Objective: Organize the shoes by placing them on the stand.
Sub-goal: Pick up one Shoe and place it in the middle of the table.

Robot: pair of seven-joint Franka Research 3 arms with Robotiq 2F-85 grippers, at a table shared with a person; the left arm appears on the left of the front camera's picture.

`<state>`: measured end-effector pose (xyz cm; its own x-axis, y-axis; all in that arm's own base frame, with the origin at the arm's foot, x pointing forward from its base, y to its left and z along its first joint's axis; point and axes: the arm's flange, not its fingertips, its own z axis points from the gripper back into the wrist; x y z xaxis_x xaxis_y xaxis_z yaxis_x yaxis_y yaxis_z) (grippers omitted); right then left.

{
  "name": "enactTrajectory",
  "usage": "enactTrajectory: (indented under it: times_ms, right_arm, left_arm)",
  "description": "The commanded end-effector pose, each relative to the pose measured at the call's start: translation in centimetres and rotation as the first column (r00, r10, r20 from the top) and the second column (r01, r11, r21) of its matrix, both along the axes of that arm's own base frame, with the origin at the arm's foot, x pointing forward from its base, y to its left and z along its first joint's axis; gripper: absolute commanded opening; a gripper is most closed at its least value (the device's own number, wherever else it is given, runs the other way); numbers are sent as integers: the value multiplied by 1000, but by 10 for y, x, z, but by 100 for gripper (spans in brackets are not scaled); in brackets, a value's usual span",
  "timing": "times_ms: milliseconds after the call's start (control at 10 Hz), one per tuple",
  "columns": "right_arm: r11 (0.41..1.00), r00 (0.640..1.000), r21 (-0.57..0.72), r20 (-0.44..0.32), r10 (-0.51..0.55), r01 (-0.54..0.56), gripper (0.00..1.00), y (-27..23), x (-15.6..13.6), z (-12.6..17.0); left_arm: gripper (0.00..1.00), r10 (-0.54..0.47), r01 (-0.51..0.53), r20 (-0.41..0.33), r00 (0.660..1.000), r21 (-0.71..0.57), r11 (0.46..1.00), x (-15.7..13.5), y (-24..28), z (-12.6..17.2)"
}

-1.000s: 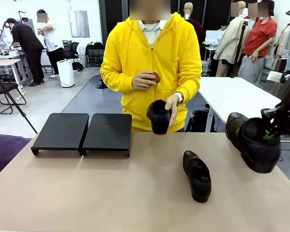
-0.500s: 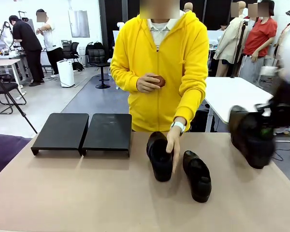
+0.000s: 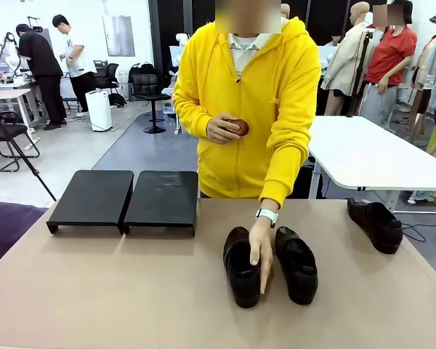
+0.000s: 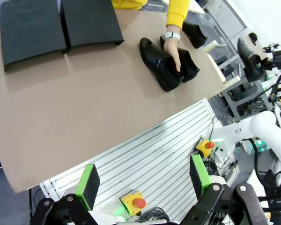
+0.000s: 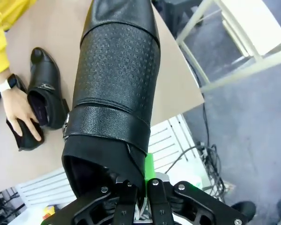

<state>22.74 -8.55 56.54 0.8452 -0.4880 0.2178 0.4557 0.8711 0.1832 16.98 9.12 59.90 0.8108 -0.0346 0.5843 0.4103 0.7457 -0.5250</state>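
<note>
Two black shoes [image 3: 298, 263] lie side by side mid-table; a person's hand [image 3: 260, 251] rests on the left one [image 3: 241, 270]. A third shoe [image 3: 376, 224] lies near the table's right edge. The stand [image 3: 93, 198] is two low black platforms, side by side at the far left, with bare tops. My right gripper [image 5: 140, 186] is shut on the heel rim of a fourth shoe [image 5: 117, 84], held off the table's right side, toe pointing away. That held shoe [image 4: 248, 58] is seen far off in the left wrist view. My left gripper [image 4: 144, 180] hangs open, high above the table's near edge.
The person in a yellow hoodie [image 3: 251, 94] stands at the far side, the other hand closed on a small brown object [image 3: 236, 127]. A white table [image 3: 370, 149] stands behind on the right. Bare tabletop [image 3: 109, 291] stretches between the stand and the near edge.
The person lowered a shoe onto the table beside the middle one and keeps a hand on it. My right arm swung right, out of the front view, with its shoe.
</note>
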Motion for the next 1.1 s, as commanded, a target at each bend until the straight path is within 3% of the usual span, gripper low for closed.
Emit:
enactTrajectory:
  times_ms: [0, 200, 300, 500, 600, 700, 800, 1000]
  right_arm:
    - [1000, 1000, -26, 11, 16, -16, 0, 23, 20, 6]
    - [999, 999, -23, 24, 36, -36, 0, 66, 38, 20]
    - [999, 999, 47, 53, -4, 1, 0, 94, 43, 29]
    - [990, 986, 13, 94, 136, -137, 0, 209, 67, 45]
    - [971, 971, 52, 71, 229, -233, 0, 264, 82, 40]
    - [962, 965, 90, 74, 250, -256, 0, 315, 94, 29]
    - [959, 965, 111, 67, 253, -259, 0, 368, 107, 10]
    - [925, 930, 93, 42, 366, -369, 0, 437, 131, -33]
  left_arm:
    - [100, -17, 17, 10, 1000, -11, 1000, 0, 1, -1]
    - [100, -17, 17, 10, 1000, -11, 1000, 0, 1, -1]
    - [100, -17, 17, 10, 1000, -11, 1000, 0, 1, -1]
    - [100, -17, 17, 10, 1000, -11, 1000, 0, 1, -1]
    - [100, -17, 17, 10, 1000, -11, 1000, 0, 1, -1]
    - [100, -17, 17, 10, 1000, -11, 1000, 0, 1, -1]
    - [100, -17, 17, 10, 1000, -11, 1000, 0, 1, -1]
    - [100, -17, 17, 10, 1000, -11, 1000, 0, 1, -1]
